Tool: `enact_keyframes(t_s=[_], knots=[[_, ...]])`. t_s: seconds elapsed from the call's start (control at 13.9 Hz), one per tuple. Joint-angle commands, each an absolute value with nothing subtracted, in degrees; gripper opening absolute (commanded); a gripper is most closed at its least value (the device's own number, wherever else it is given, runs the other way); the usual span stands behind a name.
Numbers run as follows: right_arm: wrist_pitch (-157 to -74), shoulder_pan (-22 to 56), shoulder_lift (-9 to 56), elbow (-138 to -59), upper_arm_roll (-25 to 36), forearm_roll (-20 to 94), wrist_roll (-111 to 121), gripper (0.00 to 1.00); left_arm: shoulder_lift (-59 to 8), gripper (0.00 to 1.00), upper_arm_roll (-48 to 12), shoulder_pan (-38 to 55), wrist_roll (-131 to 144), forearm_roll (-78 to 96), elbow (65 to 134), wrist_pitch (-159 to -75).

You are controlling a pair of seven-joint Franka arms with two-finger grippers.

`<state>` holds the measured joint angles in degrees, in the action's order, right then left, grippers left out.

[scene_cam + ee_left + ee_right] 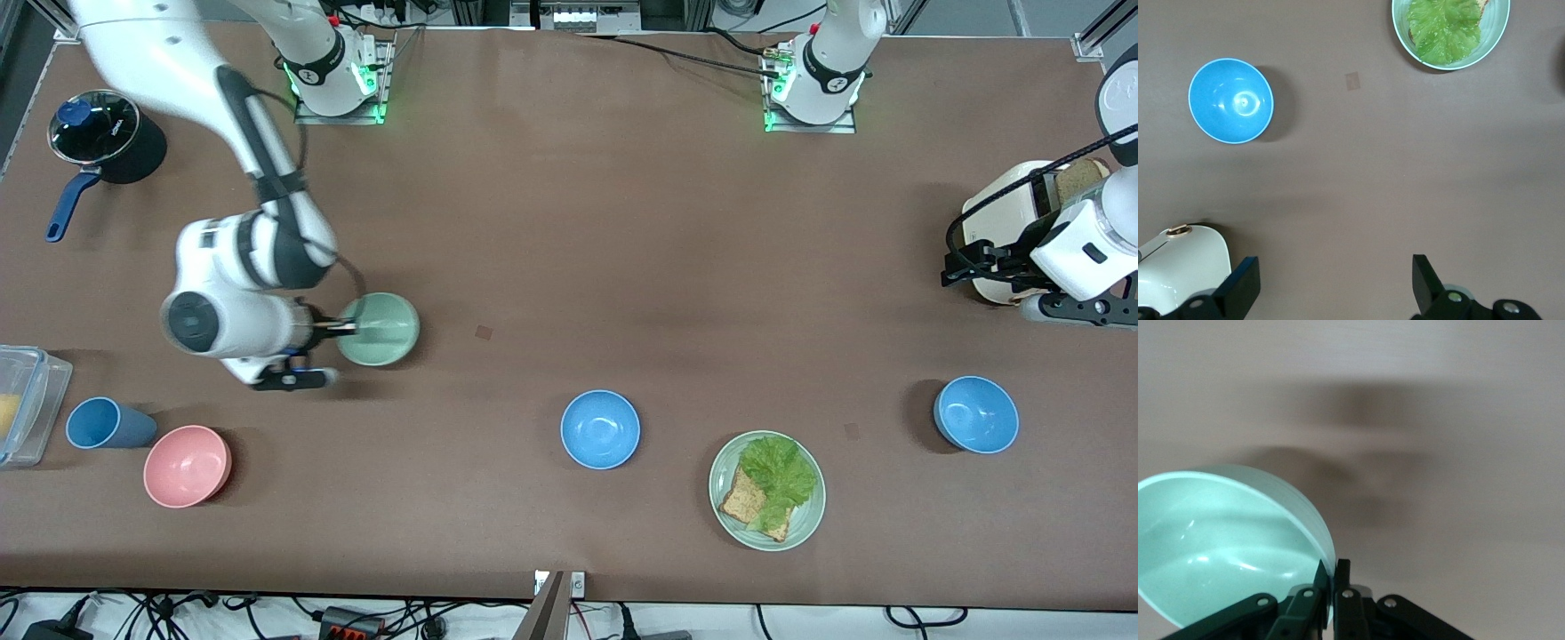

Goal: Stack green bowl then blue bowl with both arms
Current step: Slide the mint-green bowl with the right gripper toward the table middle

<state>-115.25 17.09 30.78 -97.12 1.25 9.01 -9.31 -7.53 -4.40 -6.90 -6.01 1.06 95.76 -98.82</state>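
The green bowl (380,329) hangs tilted just above the table toward the right arm's end. My right gripper (342,327) is shut on its rim; the right wrist view shows the fingers (1333,570) pinching the bowl's edge (1225,540). One blue bowl (600,429) sits near the table's middle, close to the front camera. A second blue bowl (975,414) sits toward the left arm's end and also shows in the left wrist view (1231,100). My left gripper (956,267) waits open and empty beside the toaster, its fingers wide apart over bare table (1335,287).
A green plate (766,489) with lettuce and bread lies between the blue bowls. A pink bowl (187,465), a blue cup (102,424) and a clear container (27,400) sit at the right arm's end. A lidded pot (107,133) and a white toaster (1013,222) stand farther from the front camera.
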Motion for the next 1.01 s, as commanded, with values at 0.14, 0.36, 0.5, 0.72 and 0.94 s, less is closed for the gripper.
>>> enact_keyframes(t_s=[0.14,0.36,0.5,0.72,0.94], knots=[[-114.43,31.88,32.42,-92.82,1.76,11.59,-24.59,0.0,-11.86,1.0,-4.31,-9.13,-6.77,1.67,92.46,-97.73],[-114.87,36.19,36.11,-89.4,1.76,20.63,-26.54,0.0,-14.41,1.0,-4.31,-11.76,-6.86,1.58,92.2,-98.26],[-117.58,38.84,37.17,-89.3,1.85,21.27,-27.5,0.0,-18.17,1.0,-4.22,-12.48,-6.86,1.5,89.23,-98.35],[-118.65,40.51,39.46,-89.65,1.93,21.27,-27.6,0.0,-23.01,1.0,-4.31,-15.02,-6.94,-1.66,84.91,-98.35],[-119.88,40.96,40.78,-89.65,1.93,21.18,-27.69,0.0,-27.49,1.0,-4.22,-16.51,-6.94,-1.84,83.41,-101.14]])
